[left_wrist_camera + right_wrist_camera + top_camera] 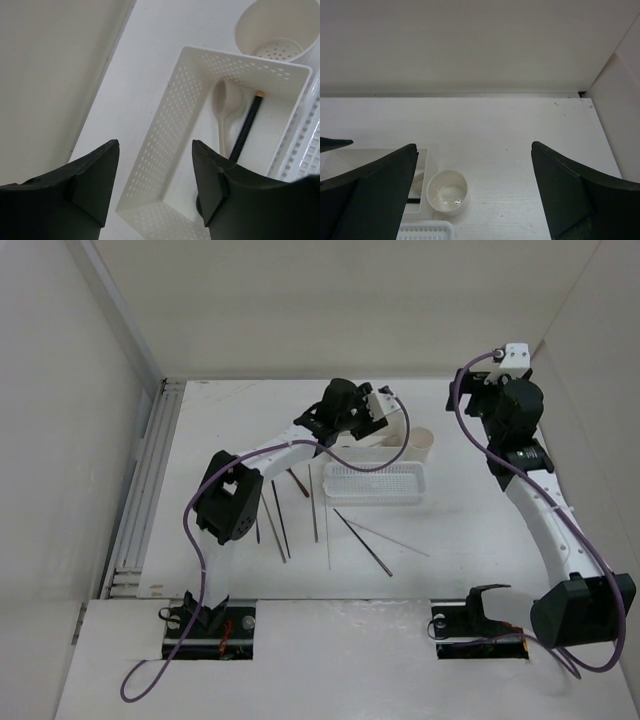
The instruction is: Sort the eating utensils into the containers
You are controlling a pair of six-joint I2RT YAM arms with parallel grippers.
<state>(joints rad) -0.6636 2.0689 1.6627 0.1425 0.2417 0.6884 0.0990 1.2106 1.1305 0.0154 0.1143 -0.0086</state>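
Note:
My left gripper (pixel 365 420) is open and empty, hovering over the near end of the white perforated box (pixel 170 125). In the box lie a cream spoon (pixel 223 107) and a dark-handled utensil (pixel 247 127). The cream round cup (pixel 420 445) stands just right of the box; it holds nothing in the right wrist view (pixel 448 192). The shallow basket (pixel 375 483) sits in front of them. Several chopsticks (pixel 315 505) lie loose on the table, with a long pair (pixel 362 540) further right. My right gripper (pixel 480 385) is open and empty, raised at the back right.
A short dark reddish utensil (pixel 297 483) lies left of the basket. The back wall and side walls close in the table. A ridged rail (pixel 145 490) runs along the left edge. The left arm's elbow (pixel 230 502) hangs over the leftmost chopsticks.

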